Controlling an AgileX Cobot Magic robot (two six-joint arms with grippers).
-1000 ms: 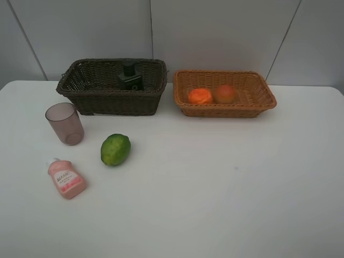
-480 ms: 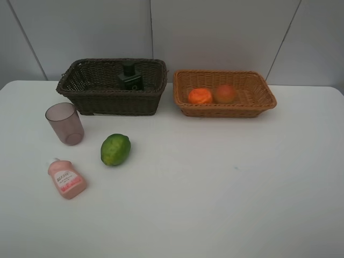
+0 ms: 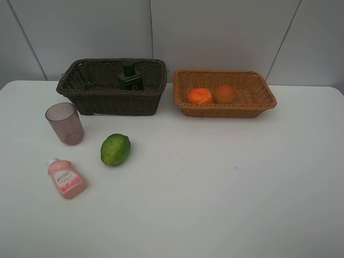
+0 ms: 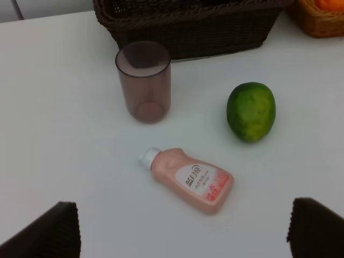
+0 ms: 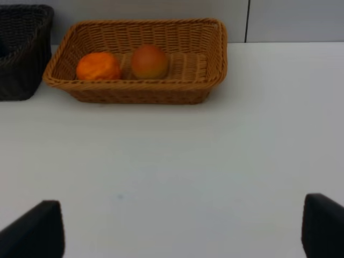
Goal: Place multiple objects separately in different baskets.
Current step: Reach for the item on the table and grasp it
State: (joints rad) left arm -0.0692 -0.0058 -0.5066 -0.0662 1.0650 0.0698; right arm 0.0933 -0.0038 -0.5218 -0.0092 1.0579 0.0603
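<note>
The dark brown basket [image 3: 86, 80] stands at the back left and holds the dark green bottle [image 3: 130, 78]. The orange-tan basket [image 3: 258, 99] at the back right holds the tangerine [image 3: 200, 95] and the peach-like fruit [image 3: 224, 93]; both also show in the right wrist view [image 5: 98, 66] [image 5: 149, 62]. On the table at the left lie the mauve cup [image 3: 64, 123], the lime-like fruit [image 3: 115, 149] and the pink soap bottle [image 3: 66, 179]. My left gripper [image 4: 185, 236] is open above the table just short of the soap bottle [image 4: 191, 179]. My right gripper [image 5: 177, 231] is open, well in front of the orange-tan basket [image 5: 215, 59].
The white table [image 3: 226, 183] runs back to a grey panelled wall behind the baskets. Neither arm shows in the exterior high view. The cup [image 4: 143, 80] stands upright in front of the dark basket [image 4: 215, 29], with the lime-like fruit [image 4: 251, 110] beside it.
</note>
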